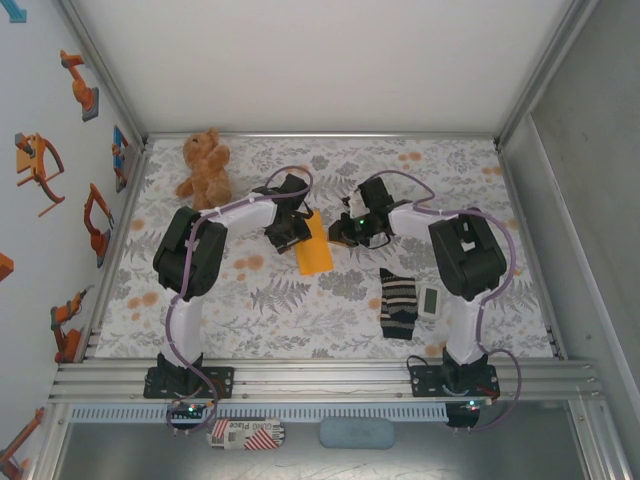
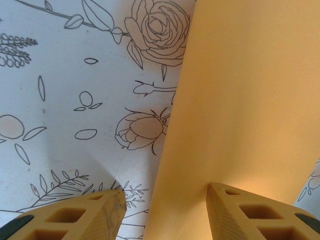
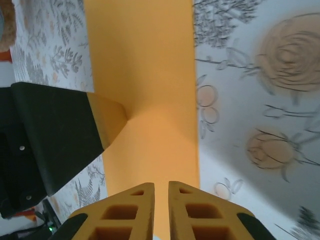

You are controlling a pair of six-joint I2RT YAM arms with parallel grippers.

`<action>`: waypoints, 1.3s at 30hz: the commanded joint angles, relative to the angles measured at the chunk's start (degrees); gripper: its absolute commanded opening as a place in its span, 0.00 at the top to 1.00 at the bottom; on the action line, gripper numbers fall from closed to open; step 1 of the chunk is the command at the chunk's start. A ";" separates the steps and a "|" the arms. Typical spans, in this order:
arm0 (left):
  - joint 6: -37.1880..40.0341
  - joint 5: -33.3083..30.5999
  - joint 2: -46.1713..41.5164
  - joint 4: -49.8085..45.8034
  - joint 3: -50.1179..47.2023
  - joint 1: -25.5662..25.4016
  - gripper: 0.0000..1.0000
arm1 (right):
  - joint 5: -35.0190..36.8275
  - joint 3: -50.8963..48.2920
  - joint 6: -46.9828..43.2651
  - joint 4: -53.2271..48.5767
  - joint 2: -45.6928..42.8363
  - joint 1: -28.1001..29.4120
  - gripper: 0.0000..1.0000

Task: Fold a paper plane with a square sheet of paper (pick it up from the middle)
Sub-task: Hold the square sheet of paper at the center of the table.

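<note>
The sheet of paper (image 1: pixel 314 248) lies about in the middle of the worktop (image 1: pixel 250 320). It is a narrow orange-yellow oblong, and its long side runs roughly from the far edge to the near edge. The left hand (image 1: pixel 288 232) stands at its left side and is open: in the left wrist view one fingertip (image 2: pixel 235 200) rests on the paper and the other is over the flowered cover beside it. The right hand (image 1: pixel 347 233) stands at the right side of the sheet. Its two fingers (image 3: pixel 192 212) are almost together, with only a thin slit between them, above an edge of the paper; whether they pinch it I cannot tell. A teddy bear (image 1: pixel 205 168) sits near the far left corner. A striped sock (image 1: pixel 398 303) and a small white device (image 1: pixel 430 300) lie just beside each other toward the near right corner.
</note>
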 commanded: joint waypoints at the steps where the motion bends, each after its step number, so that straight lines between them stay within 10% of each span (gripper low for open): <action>1: -0.46 1.67 15.39 -1.95 -6.79 -0.63 0.50 | -0.15 3.76 -2.47 -3.50 1.80 1.46 0.95; 29: -0.01 2.26 15.01 -1.22 -7.55 -0.31 0.50 | 2.58 7.96 -4.23 -9.59 12.35 2.37 1.00; 39: 5.56 5.84 1.81 4.41 -6.02 3.77 0.45 | 7.37 5.72 -6.25 -14.23 13.91 1.67 1.00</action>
